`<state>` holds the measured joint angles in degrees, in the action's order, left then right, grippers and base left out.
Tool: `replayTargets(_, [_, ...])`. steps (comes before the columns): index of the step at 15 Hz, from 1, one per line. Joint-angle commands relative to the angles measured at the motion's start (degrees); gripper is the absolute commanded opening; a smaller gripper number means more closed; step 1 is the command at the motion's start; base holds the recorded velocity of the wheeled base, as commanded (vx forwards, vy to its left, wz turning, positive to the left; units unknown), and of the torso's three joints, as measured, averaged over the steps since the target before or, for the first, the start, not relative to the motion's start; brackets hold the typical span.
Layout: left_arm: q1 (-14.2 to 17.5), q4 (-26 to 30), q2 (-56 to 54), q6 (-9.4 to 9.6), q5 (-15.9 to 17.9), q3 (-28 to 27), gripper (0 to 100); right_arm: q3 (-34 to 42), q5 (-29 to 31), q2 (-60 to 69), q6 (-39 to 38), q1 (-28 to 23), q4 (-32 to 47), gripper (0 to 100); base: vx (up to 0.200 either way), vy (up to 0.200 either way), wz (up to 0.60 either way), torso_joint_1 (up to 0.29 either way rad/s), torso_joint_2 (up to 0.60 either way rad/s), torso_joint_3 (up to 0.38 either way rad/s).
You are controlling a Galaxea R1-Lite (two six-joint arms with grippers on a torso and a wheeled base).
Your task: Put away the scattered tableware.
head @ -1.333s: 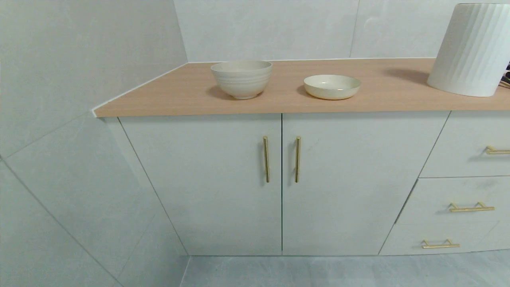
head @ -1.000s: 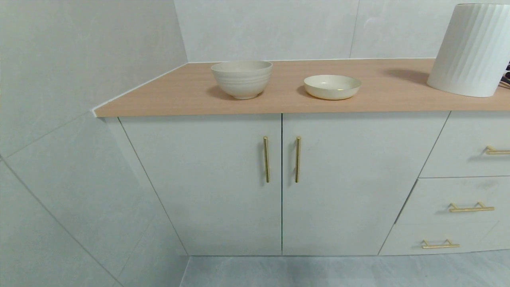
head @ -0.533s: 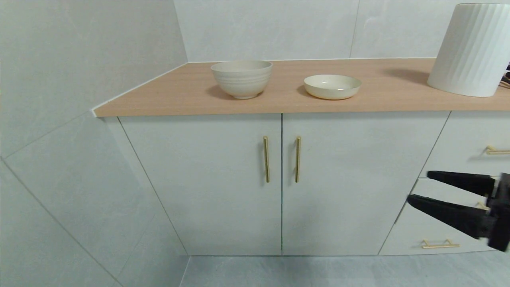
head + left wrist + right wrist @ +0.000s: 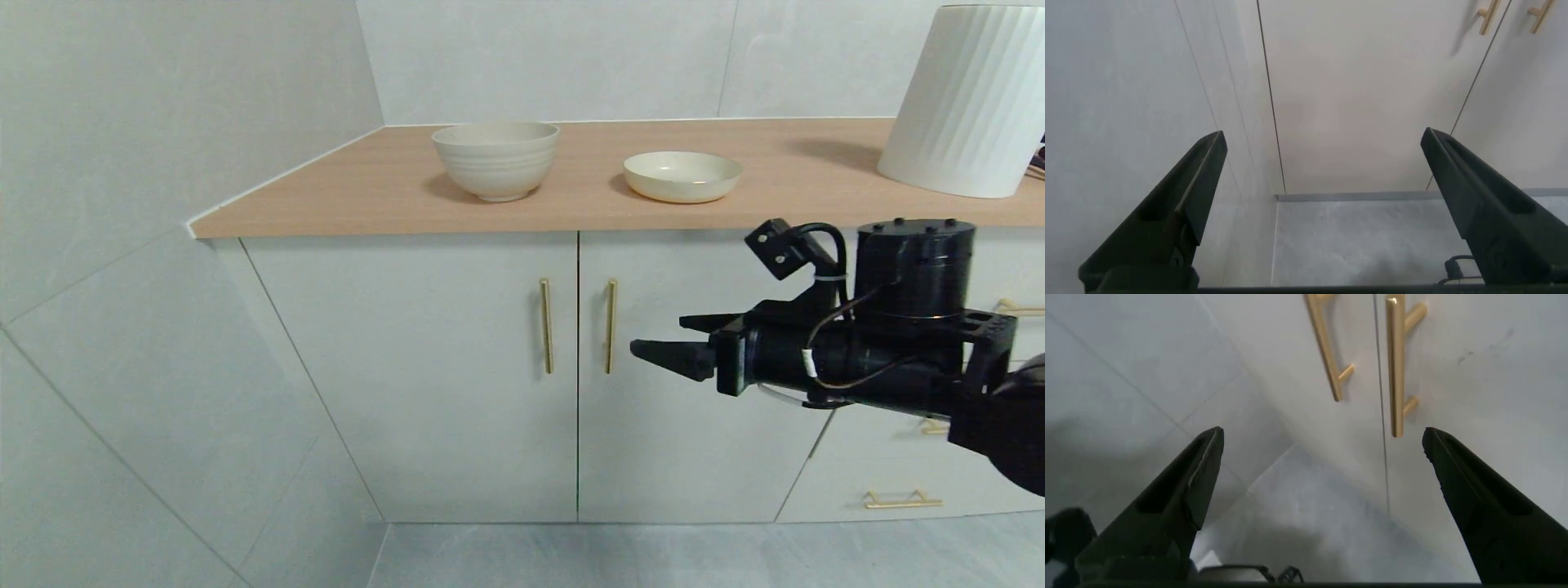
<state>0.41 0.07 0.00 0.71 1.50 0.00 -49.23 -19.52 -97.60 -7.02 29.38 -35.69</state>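
Cream deep bowl [image 4: 495, 160] and shallow dish [image 4: 682, 175] stand upright, mouths up, apart, near the wooden countertop's [image 4: 367, 196] front edge. Right gripper [image 4: 673, 339], jaws spread, points level toward gold door handles [image 4: 610, 327]; left gripper [image 4: 1323, 139] is spread too.

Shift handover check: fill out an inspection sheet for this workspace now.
Surface: light wooden countertop, carrying two dishes.
Job's things: ribbed beige deep bowl and shallow cream dish, upright, apart; white cabinet doors shut.
Clutter: white ribbed cylinder at the countertop's right end.
Pincers: right pincer open, empty, before the gold bar handles; left pincer open, empty, facing the cabinet.
Cables: black cable looped on the right wrist.
Surroundings: grey tiled walls, grey floor, drawers.
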Motion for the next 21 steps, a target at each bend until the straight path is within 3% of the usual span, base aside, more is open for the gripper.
replayTargets(1, [0.02, 0.01, 0.00, -0.09, -0.01, 0.00, 100, -2.63, 0.27, -7.52, -1.94, 0.33, -1.75, 100, 0.000, 0.000, 0.00, 0.000, 0.00, 0.000])
replayTargets(5, [0.02, -0.07, 0.00, 0.00, -0.01, 0.00, 100, -3.16, 0.27, -13.23, -7.39, 0.94, -10.89, 100, 0.000, 0.000, 0.00, 0.000, 0.00, 0.000])
replayTargets(9, [0.02, 0.01, 0.00, 0.00, -0.01, 0.00, 100, -5.62, 0.62, -17.98, -8.89, 1.38, -14.76, 100, 0.000, 0.000, 0.00, 0.000, 0.00, 0.000])
replayTargets(13, [0.02, 0.01, 0.00, 0.00, -0.01, 0.00, 100, -8.43, 4.66, -22.02, -11.00, 1.73, -20.56, 100, 0.000, 0.000, 0.00, 0.000, 0.00, 0.000])
replayTargets(21, [0.02, 0.01, 0.00, 0.00, -0.01, 0.00, 100, -10.10, 5.28, -24.57, -15.65, 2.70, -24.69, 100, 0.000, 0.000, 0.00, 0.000, 0.00, 0.000])
